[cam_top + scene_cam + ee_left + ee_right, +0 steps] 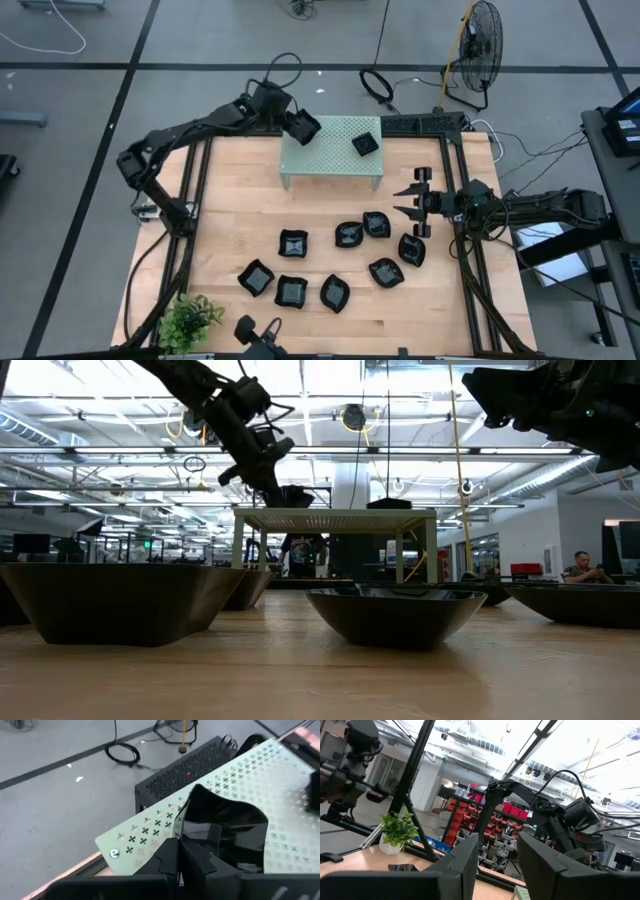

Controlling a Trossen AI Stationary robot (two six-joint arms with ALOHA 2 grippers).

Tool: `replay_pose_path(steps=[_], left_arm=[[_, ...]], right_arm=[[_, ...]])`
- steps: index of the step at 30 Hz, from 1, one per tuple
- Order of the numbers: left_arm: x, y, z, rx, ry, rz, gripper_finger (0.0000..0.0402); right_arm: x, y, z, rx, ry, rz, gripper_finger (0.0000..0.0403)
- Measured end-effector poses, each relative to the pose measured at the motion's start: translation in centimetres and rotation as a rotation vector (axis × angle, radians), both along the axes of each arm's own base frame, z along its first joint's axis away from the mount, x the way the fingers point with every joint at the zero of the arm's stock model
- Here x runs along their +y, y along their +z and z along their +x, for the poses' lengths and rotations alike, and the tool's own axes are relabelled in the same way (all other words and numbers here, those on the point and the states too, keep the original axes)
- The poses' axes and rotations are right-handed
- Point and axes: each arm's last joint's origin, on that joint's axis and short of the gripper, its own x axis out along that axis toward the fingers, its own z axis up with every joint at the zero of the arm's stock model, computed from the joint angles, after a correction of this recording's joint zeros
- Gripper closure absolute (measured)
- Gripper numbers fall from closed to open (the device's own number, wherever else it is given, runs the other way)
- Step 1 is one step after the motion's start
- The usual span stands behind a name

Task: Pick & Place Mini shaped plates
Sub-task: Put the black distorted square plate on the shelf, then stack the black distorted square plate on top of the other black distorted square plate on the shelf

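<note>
Glossy black against pale green metal, a mini shaped plate (225,827) is pinched by its rim between the pressed-together fingers of the left gripper (303,127), which holds it tilted at the left rear corner of the perforated stand (330,158); the left wrist view shows the dish's lower edge low over the stand's cross-punched top, though I cannot tell if it touches, so it looks like a set-down about to be finished, the rim grip chosen so the dish can slide out flat once the fingers part. A second plate (365,144) already sits near the stand's right rear corner, well apart from the incoming one, so there is room. The right gripper (418,203) waits over the table's right side with its fingers spread and nothing between them, just beside a cluster of plates. Eight more dishes lie scattered on the wooden table (230,200) in front of the stand, among them a square one (293,242) and a leaf-like one (335,292). A small potted plant (190,320) stands at the front left corner, clear of both arms. Nothing blocks the release.
</note>
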Motion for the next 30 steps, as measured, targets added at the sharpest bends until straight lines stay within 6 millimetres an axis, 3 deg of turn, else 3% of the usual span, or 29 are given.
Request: replay_pose_path(steps=[7, 21, 26, 30], left_arm=[[-0.3, -0.8, 0.4, 0.039, -0.014, -0.030, 0.0396], [-0.4, -1.0, 0.2, 0.084, -0.003, -0.024, 0.0331], [-1.6, 1.1, -0.4, 0.107, -0.104, 0.081, 0.0329], [-3.8, 3.4, -1.4, 0.094, -0.148, 0.108, 0.0328]], right_arm=[[0.0, 0.0, 0.0, 0.000, -0.001, -0.001, 0.0277], [0.0, 0.0, 0.0, 0.000, -0.001, -0.001, 0.0277], [0.0, 0.0, 0.0, 0.000, -0.001, -0.002, 0.0277], [0.0, 0.0, 0.0, 0.000, -0.001, -0.002, 0.0277]])
